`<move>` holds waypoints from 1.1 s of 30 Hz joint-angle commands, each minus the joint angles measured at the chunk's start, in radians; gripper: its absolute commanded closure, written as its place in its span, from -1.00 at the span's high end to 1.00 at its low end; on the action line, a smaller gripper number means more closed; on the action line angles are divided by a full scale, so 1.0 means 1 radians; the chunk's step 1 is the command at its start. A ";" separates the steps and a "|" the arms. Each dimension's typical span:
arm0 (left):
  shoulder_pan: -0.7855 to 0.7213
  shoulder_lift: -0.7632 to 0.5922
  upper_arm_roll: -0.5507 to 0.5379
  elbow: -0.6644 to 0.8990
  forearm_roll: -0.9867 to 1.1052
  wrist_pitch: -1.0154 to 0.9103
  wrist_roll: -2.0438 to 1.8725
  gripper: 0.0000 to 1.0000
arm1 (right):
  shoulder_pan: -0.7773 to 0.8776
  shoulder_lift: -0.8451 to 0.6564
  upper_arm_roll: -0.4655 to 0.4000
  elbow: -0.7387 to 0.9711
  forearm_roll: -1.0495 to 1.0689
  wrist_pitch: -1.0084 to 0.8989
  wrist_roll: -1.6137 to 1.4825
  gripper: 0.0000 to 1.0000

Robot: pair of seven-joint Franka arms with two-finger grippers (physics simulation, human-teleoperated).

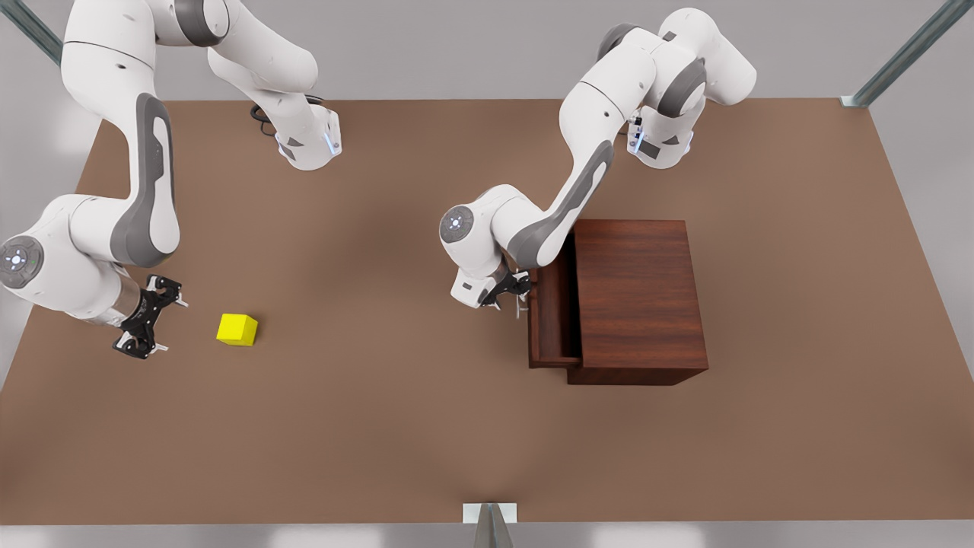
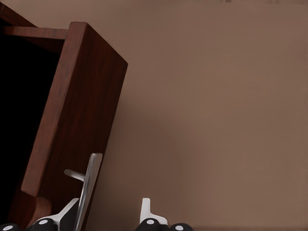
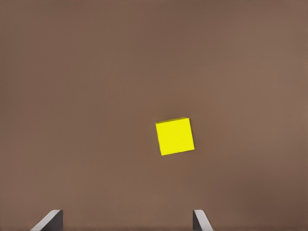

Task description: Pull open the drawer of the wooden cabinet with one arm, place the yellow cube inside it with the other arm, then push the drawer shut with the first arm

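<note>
Right gripper (image 1: 149,316), at the front view's left: fingers spread wide, empty, just above the brown table (image 1: 380,426). Yellow cube (image 1: 237,329) rests on the table beside it, untouched. Left gripper (image 1: 508,293): fingers parted around the silver handle (image 2: 89,185) of the drawer (image 1: 552,320), which stands partly out of the wooden cabinet (image 1: 635,297).

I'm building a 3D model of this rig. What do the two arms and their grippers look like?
Both arms are alike: rounded glossy white shells with grey inset panels and round joint caps bearing small pale blue lights. Each ends in a black two-finger gripper, the left gripper and the right gripper, with pale silver-grey fingertips. A black cable loops behind one arm's base.
</note>
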 commanded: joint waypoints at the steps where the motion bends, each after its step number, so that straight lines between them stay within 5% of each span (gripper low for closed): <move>1: -0.001 -0.001 -0.001 0.002 -0.006 0.000 -0.038 1.00 | 0.012 0.003 0.001 -0.002 0.000 0.000 0.019 1.00; 24: -0.006 0.008 -0.027 0.020 -0.086 0.049 -0.071 1.00 | 0.086 0.060 -0.001 -0.017 -0.040 0.017 0.034 1.00; 29: -0.014 0.018 -0.036 0.025 -0.086 0.095 -0.114 1.00 | 0.041 -0.025 -0.005 -0.286 -0.049 0.350 0.030 1.00; 33: -0.014 0.043 -0.047 0.079 -0.086 0.076 -0.137 1.00 | 0.040 0.000 -0.005 -0.293 -0.046 0.414 0.034 1.00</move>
